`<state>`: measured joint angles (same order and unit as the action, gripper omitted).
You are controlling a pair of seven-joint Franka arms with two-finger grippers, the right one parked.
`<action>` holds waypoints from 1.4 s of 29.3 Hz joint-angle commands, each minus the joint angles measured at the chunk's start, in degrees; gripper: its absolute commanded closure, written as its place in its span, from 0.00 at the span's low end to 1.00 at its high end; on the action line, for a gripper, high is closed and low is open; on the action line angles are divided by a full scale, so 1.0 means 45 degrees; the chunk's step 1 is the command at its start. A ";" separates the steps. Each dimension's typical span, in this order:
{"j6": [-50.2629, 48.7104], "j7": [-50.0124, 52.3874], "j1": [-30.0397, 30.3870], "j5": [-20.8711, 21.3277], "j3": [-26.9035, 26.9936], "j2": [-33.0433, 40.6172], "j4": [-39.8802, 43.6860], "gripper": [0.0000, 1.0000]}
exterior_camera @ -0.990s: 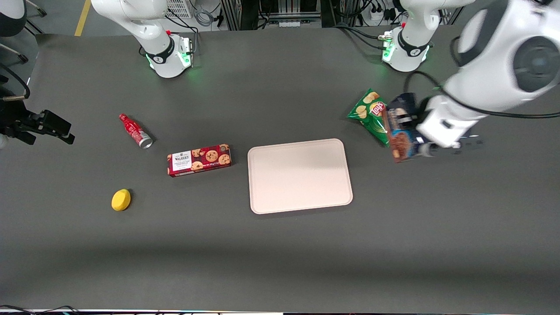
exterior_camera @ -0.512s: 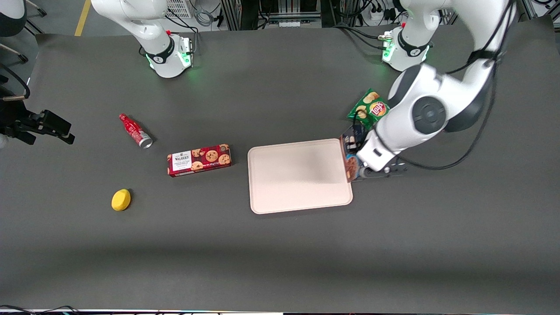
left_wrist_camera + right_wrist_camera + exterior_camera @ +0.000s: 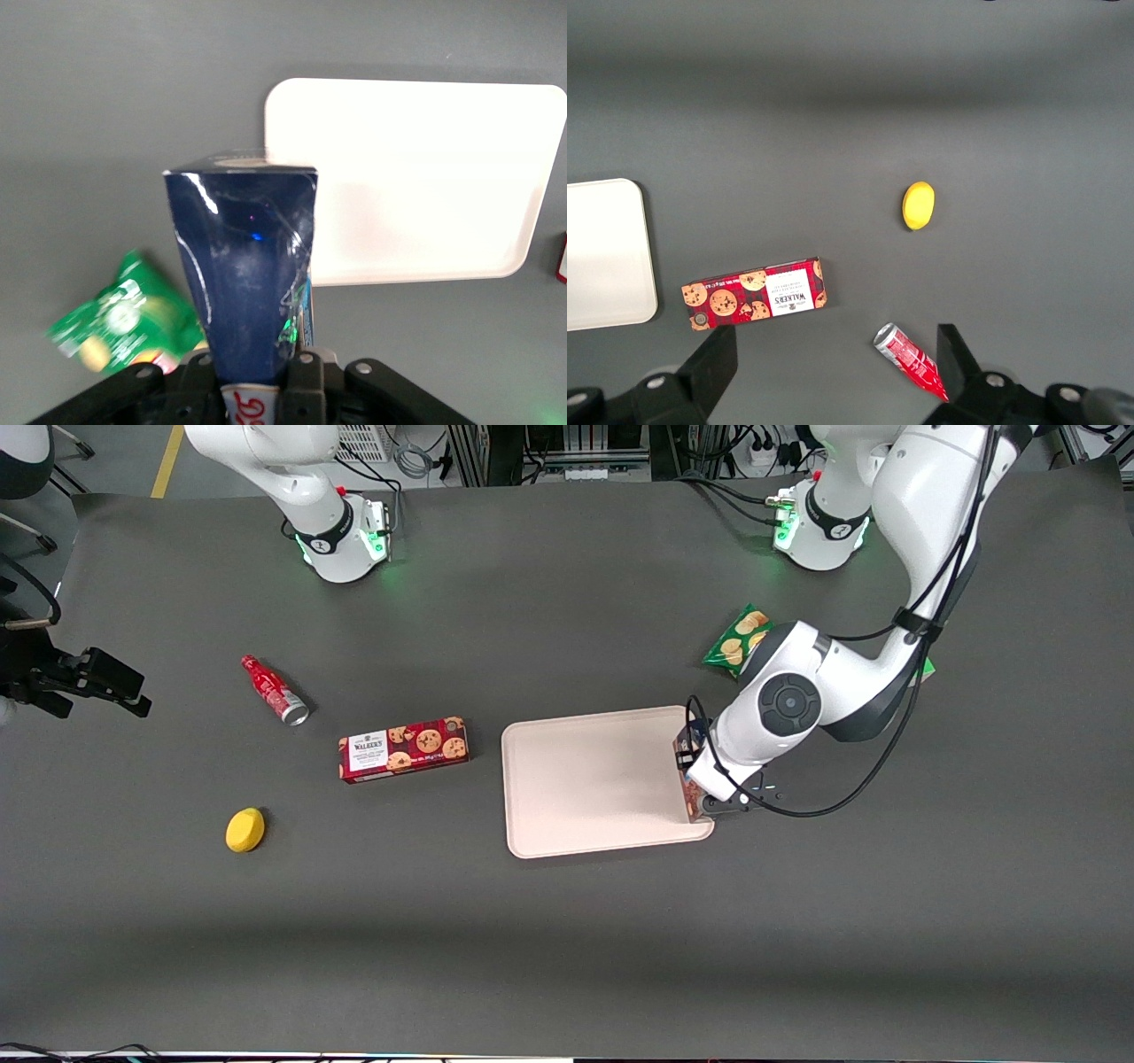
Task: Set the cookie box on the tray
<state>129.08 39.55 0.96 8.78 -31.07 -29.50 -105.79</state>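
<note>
Over the tray's (image 3: 602, 779) edge nearest the working arm, the gripper (image 3: 695, 784) has swung in from the chip bag (image 3: 740, 642), fingers clamped on the cookie box (image 3: 244, 266), now low enough to set down.

The cookie box (image 3: 248, 266) is a small dark navy carton with a glossy, slightly crinkled skin, clamped at one end between the fingers of the left arm's gripper (image 3: 257, 390), its long side pointing away from the wrist. In the front view only a thin strip of the cookie box (image 3: 687, 771), brownish along one edge, shows beside the arm, over the tray's edge toward the working arm's end of the table. The tray (image 3: 594, 779) is a large flat pale pinkish-cream rectangle with rounded corners and a low rim, lying flat on the dark table with nothing resting on it.
</note>
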 commanded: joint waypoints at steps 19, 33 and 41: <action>-0.3992 0.0274 0.0137 0.0530 0.0517 0.1904 0.1534 0.00; -1.2840 -0.4565 0.0606 -0.0700 0.3268 0.5440 0.5792 0.00; -1.2751 -0.8064 0.0762 -0.1013 0.5242 0.6690 0.4413 0.00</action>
<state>69.23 10.43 4.53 6.26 -11.29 -0.79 -80.20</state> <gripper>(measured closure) 0.000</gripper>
